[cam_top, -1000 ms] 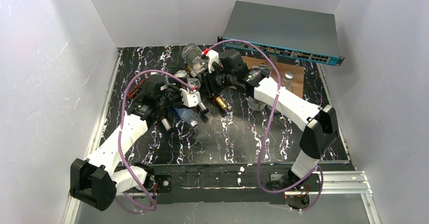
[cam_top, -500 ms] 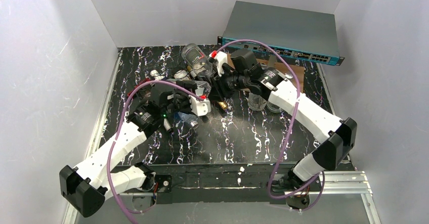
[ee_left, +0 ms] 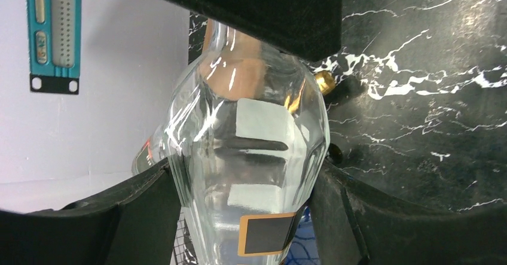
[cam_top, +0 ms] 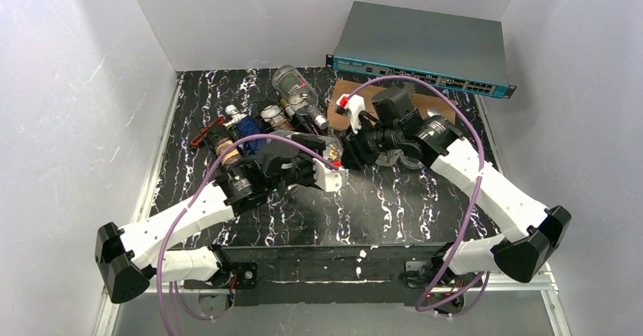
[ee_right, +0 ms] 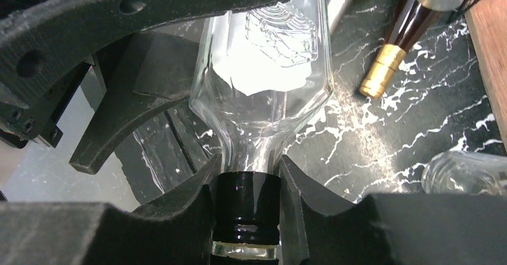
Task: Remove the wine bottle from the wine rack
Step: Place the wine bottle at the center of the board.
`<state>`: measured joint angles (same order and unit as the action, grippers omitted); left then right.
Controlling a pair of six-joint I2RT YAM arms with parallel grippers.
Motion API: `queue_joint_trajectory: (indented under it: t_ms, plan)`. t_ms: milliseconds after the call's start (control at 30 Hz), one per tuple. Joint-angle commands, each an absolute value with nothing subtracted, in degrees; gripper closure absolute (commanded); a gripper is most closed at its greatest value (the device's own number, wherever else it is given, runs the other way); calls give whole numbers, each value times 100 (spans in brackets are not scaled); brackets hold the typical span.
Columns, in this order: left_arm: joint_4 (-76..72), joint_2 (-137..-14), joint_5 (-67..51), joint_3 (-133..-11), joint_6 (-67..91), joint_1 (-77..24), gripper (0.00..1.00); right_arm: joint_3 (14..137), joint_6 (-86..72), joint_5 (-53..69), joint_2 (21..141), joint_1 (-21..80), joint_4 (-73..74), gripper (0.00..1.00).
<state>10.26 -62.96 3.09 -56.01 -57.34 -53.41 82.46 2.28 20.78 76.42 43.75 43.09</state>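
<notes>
A clear glass wine bottle [ee_left: 251,151] with a black and orange label is held between both grippers, above the black marble table [cam_top: 394,199]. My left gripper [ee_left: 248,217] is shut on its wide body. My right gripper [ee_right: 246,208] is shut on its black-capped neck [ee_right: 246,202]. In the top view the left gripper [cam_top: 303,171] and right gripper [cam_top: 352,150] meet near the table's middle, and the bottle is mostly hidden between them. The black wire wine rack [cam_top: 254,140] with several bottles lies behind the left gripper; its mesh shows in the left wrist view [ee_left: 178,250].
A large clear bottle [cam_top: 294,89] lies behind the rack. A brown wooden board [cam_top: 350,97] and a grey and teal network switch [cam_top: 425,48] are at the back right. Glass jars [cam_top: 394,158] stand under the right arm. A gold-capped brown bottle [ee_right: 388,61] lies nearby.
Both grippers have moved right and toward the near edge, bringing the clear bottle away from the rack toward the table's middle. The rack's other bottles now show partly uncovered.
</notes>
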Motion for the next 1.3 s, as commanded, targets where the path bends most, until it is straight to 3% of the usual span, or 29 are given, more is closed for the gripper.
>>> queue_joint_trajectory:
  t_ms: [0, 500, 933, 1067, 1267]
  plan:
    - [409, -6530, 490, -5854, -5771, -5822, 82, 8172, 762, 2726, 7125, 4421, 3907, 99]
    - [-378, -7526, 1191, -5864, -4628, -6685, 84, 7632, 1478, 2298, 6358, 4003, 4664, 99]
    - [-829, -7813, 1336, -5517, -3620, -6838, 85, 7390, 1710, 1974, 6310, 3982, 4917, 99]
    - [-1065, -7840, 1360, -5327, -3454, -6838, 86, 7327, 1801, 2071, 6352, 3960, 4973, 90]
    - [-1392, -7857, 1393, -5015, -3307, -6838, 86, 7305, 1771, 2115, 6513, 3932, 5038, 87]
